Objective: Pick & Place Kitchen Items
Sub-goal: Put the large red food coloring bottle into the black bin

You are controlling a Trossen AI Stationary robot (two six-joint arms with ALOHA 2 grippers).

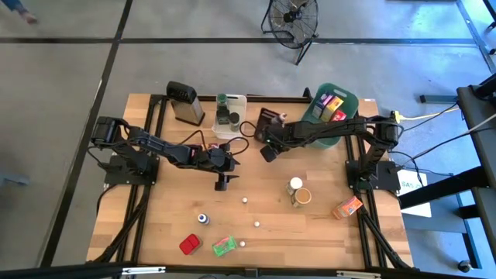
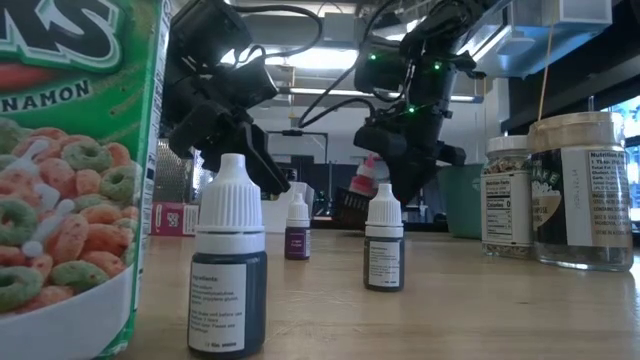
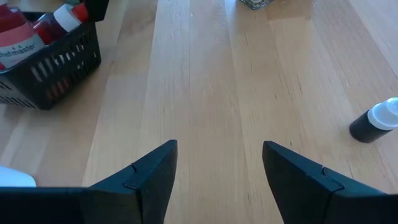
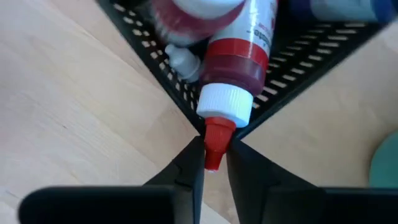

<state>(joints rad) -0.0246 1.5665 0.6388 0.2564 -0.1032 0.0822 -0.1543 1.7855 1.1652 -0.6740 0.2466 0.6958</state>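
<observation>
Pinching the red nozzle of a red bottle (image 4: 233, 59) with right gripper (image 4: 214, 158) jaws, bottle lying over the black basket (image 4: 298, 68) corner. Hovering above bare table (image 3: 205, 81), left gripper (image 3: 219, 168) jaws spread, holding nothing.

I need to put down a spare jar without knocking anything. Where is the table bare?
Bare wood lies between the left end effector and the two jars, and along the near right edge past the orange packet. It is crowded at the far edge: grater, white bin, black basket, teal bin.
</observation>
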